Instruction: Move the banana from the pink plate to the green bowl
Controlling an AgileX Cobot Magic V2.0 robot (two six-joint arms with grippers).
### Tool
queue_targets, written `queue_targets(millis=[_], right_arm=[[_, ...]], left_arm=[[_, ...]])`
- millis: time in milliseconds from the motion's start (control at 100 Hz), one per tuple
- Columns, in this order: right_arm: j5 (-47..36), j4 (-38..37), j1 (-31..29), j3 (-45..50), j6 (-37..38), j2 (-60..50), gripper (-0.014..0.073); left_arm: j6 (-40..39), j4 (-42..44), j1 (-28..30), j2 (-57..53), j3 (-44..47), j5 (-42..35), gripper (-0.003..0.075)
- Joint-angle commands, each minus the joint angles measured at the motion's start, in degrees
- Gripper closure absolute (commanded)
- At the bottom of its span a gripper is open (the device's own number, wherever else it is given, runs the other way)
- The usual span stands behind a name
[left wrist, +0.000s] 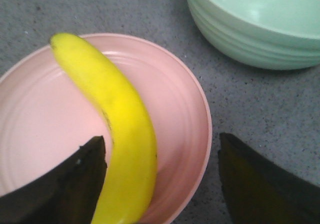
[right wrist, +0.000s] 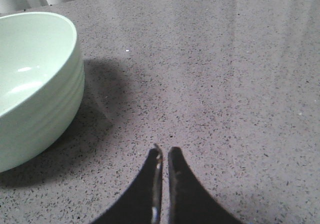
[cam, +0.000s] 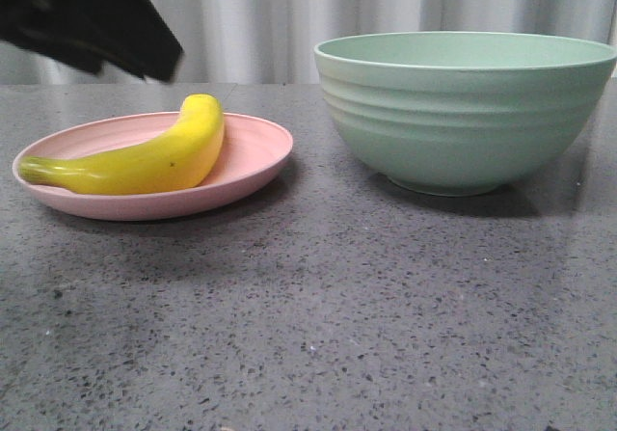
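The yellow banana (cam: 154,156) lies on the pink plate (cam: 255,151) at the left of the table. The green bowl (cam: 463,113) stands to the plate's right and looks empty. My left gripper (left wrist: 162,149) is open above the plate; the banana (left wrist: 115,114) runs between its fingers, close to one finger (left wrist: 80,184), while the other finger (left wrist: 260,184) hangs beyond the plate's rim (left wrist: 205,134). In the front view only a dark part of the left arm (cam: 92,16) shows at the upper left. My right gripper (right wrist: 164,154) is shut and empty over bare table beside the bowl (right wrist: 35,83).
The grey speckled tabletop (cam: 337,306) stretches in front of plate and bowl. A pale curtain (cam: 270,16) hangs behind the table. The bowl's edge also shows in the left wrist view (left wrist: 260,28).
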Motion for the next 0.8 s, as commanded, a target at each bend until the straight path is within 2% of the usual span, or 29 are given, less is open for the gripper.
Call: queue_targets(millis=[0, 340, 790], right_arm=[[-4.0, 0.0, -0.4, -1.7, -0.3, 0.7, 0.0656], [-4.0, 0.0, -0.4, -1.7, -0.3, 0.7, 0.0656], [-4.0, 0.0, -0.4, -1.7, -0.3, 0.7, 0.0656]], left_arm=[[-0.4, -0.6, -0.7, 2.5, -3.5, -1.0, 0.0282], [-0.4, -0.3, -0.7, 13.3, -8.7, 1.4, 0.0282], [-0.4, 0.4, 0.6, 14.1, -9.0, 2.0, 0.0283]])
